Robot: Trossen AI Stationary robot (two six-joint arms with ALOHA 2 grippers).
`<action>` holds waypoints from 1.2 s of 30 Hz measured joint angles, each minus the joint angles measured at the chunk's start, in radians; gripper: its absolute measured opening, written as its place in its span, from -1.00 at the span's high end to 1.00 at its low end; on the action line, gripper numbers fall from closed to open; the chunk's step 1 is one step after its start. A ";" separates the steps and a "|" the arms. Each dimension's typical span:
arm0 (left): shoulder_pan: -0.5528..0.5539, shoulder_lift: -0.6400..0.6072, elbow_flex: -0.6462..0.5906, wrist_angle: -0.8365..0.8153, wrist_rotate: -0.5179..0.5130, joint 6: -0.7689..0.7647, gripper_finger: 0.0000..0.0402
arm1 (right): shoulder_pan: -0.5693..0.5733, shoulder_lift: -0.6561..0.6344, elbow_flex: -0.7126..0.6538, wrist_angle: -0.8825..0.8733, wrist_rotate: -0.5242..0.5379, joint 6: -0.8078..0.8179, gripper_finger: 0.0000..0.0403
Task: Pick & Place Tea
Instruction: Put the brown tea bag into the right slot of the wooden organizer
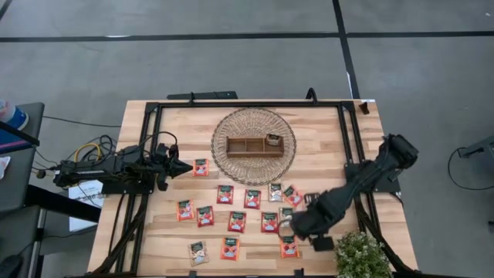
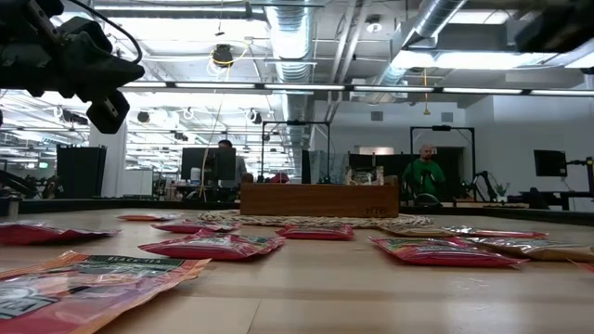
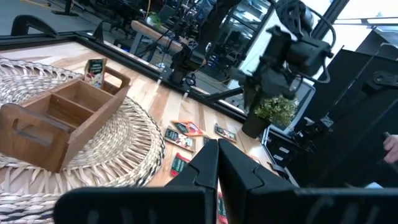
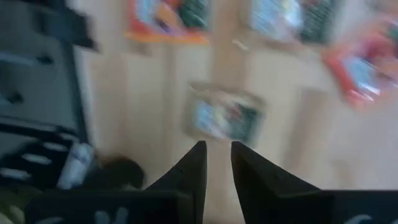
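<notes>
Several tea sachets, mostly red-orange (image 1: 237,222), lie flat on the wooden table in front of a round woven mat (image 1: 231,166). On the mat stands a brown wooden tray (image 1: 254,145) with one sachet (image 1: 273,140) upright in its right compartment. My right gripper (image 1: 287,226) hangs over the right front sachets, pointing down, narrowly open with nothing between its fingers; a pale sachet (image 4: 224,118) lies just ahead of the tips (image 4: 217,149). My left gripper (image 1: 185,167) waits shut at the table's left, level, its tips close to one sachet (image 1: 201,167).
A small potted plant (image 1: 361,255) stands at the right front corner, close beside my right arm. A black metal frame (image 1: 247,103) runs along the table's edges. Bare wood lies between the sachet rows and left of the mat. People stand in the room beyond (image 2: 427,172).
</notes>
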 joint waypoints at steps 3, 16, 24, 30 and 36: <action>0.000 0.000 0.000 0.001 0.020 0.000 1.00 | 0.022 0.030 -0.003 0.067 0.000 0.050 0.65; 0.000 0.000 0.000 0.003 0.061 -0.026 1.00 | 0.012 0.066 -0.107 0.081 -0.004 0.118 -0.10; 0.000 0.000 0.000 0.004 0.068 -0.051 1.00 | -0.009 0.065 -0.198 0.184 -0.047 0.088 -0.29; 0.000 0.000 0.000 0.003 0.068 -0.053 1.00 | -0.005 0.065 -0.251 0.234 -0.054 0.090 -0.29; 0.000 0.000 0.000 0.003 0.068 -0.053 1.00 | -0.010 0.096 -0.286 0.257 -0.053 0.090 -0.29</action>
